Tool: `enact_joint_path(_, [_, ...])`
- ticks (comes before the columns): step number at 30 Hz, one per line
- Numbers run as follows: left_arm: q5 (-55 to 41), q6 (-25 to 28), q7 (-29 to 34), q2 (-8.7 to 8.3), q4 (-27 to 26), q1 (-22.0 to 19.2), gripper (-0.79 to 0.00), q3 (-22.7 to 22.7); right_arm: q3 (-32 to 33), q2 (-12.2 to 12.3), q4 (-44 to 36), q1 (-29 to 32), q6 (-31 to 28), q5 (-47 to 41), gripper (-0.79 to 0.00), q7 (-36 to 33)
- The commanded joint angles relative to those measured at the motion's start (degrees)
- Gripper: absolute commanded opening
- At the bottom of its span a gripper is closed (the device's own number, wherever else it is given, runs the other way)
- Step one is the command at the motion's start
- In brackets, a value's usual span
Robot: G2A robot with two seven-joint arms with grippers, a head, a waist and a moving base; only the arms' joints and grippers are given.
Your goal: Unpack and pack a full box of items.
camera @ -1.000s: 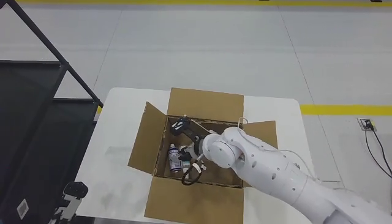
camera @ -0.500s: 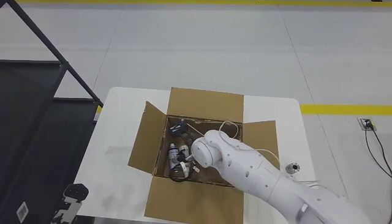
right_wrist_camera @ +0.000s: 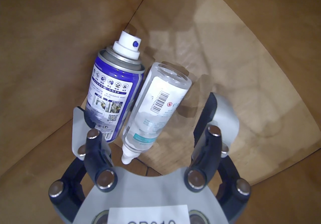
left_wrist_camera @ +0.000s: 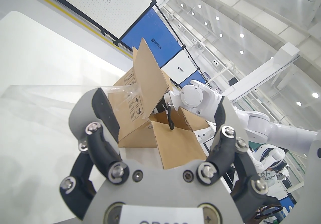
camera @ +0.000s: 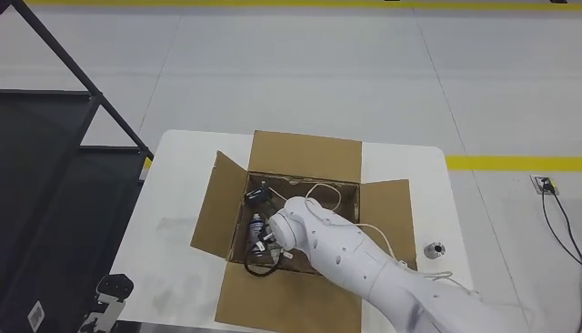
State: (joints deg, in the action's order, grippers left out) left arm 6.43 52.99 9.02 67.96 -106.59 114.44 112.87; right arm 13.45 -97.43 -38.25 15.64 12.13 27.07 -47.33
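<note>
Right gripper [right_wrist_camera: 148, 109] shifted toward frame left inside cardboard box [camera: 305, 156]; fingers apart, lined up on clear bottle [right_wrist_camera: 160, 102] beside spray can [right_wrist_camera: 112, 92], likely pre-grasp. Left gripper [left_wrist_camera: 161, 102]: fingers apart.

Bright, even hall light from above, dimmer inside the box [camera: 305, 156].

In the top view the pale floor [camera: 300, 69] and white table [camera: 182, 215] are evenly lit, with only faint shadow under the box flaps. The left wrist view looks up at rows of ceiling lamps [left_wrist_camera: 242, 35] (small hot spots, with pale streaks of glare across the roof) and bends straight lines near its edges. Inside the box the clear bottle [right_wrist_camera: 160, 102] casts pale reflections on the cardboard, and the spray can [right_wrist_camera: 112, 89] has a sheen at its rim.
</note>
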Motion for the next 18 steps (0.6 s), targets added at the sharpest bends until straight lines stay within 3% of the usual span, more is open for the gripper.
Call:
enact_joint_path(1, [0.07,-0.04,-0.03,0.04,-0.03,-0.04,0.0,-0.04,0.23,-0.68,1.23,0.0,-0.23,0.14,-0.785,0.29])
enact_joint_path(10, [0.34,0.02,-0.26,0.24,-0.14,-0.28,0.0,-0.28,2.35,-2.76,5.71,-0.38,-1.84,0.23,-0.785,1.34])
enact_joint_path(18, [0.71,-0.05,-0.21,0.39,-0.18,-0.48,0.0,-0.54,5.48,-1.67,2.85,0.32,-1.31,2.04,-0.785,6.35])
